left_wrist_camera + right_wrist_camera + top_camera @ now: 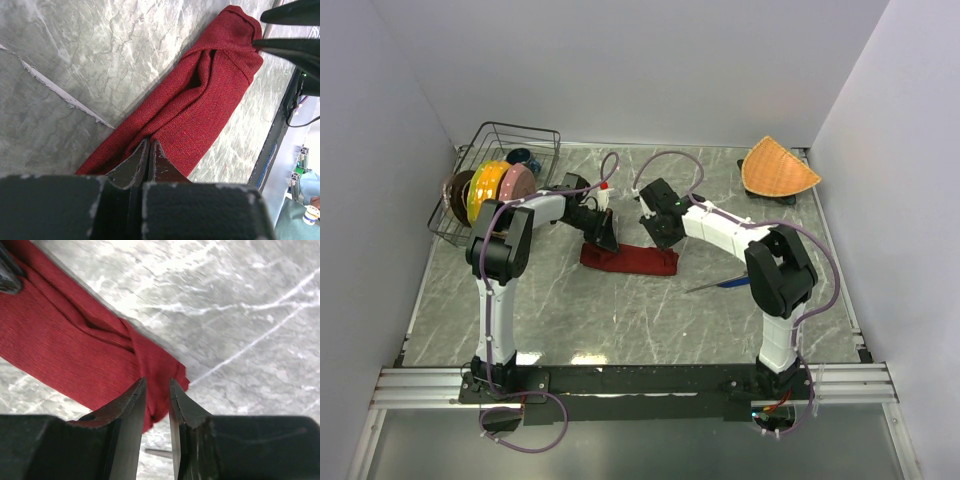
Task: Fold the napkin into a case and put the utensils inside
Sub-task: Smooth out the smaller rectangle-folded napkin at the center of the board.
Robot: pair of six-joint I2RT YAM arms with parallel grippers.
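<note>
**Operator:** What's closest to the lens?

**Spotter:** In the left wrist view it's your left gripper [148, 154]. Fingers pressed together, tips down on the near end of the napkin [200, 100]. Can't tell if a fold is caught between them.

**Operator:** Layout, big to small?

**Spotter:** First the marble table [620, 320]. The napkin sits mid-table, bunched into a long strip. From above, its axis runs 9 to 3, right end dipping toward 4. Your right gripper [156, 385] stands at that right end, jaws a little apart. Cloth shows in the gap and nothing looks clamped. The knife [720, 285] lies at 4 o'clock from that end, near but apart, roughly parallel to the strip. I can't find the fork.

**Operator:** Which arm fetches?

**Spotter:** Your right, I'd judge, since it's nearer the knife. The strip shows no open pocket yet.
</note>
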